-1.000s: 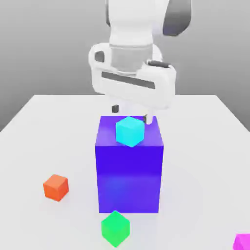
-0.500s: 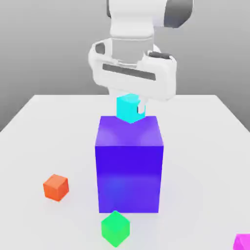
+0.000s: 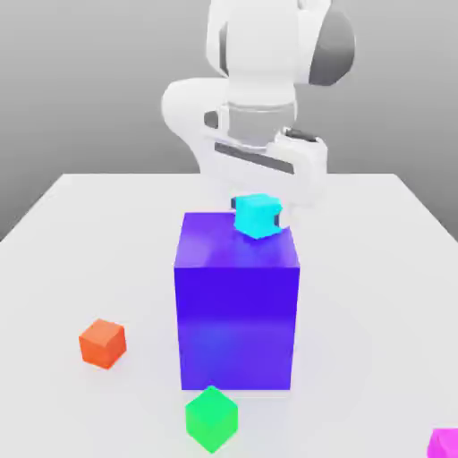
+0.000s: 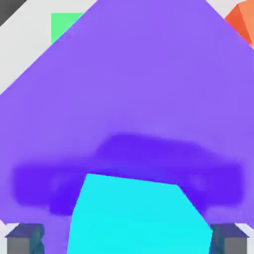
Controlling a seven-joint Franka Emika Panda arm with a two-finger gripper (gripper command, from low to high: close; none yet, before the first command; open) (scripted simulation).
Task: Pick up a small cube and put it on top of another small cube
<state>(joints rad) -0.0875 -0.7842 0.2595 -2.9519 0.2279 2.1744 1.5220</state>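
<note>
Three small cubes, orange (image 3: pixel 102 344), green (image 3: pixel 212 419) and pink (image 3: pixel 445 445), lie around the big blue block (image 3: pixel 237 313); the gripper (image 4: pixel 127 239) is open (fingers wide apart) around the cyan cube (image 3: pixel 258 216), at the block's top.

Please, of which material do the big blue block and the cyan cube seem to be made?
The big blue block looks like smooth plastic or painted wood: one even colour, with a soft pale sheen on its top and no visible grain. The cyan cube could be plastic too; its flat, uniform faces show no grain, but the look leaves the material open.
</note>
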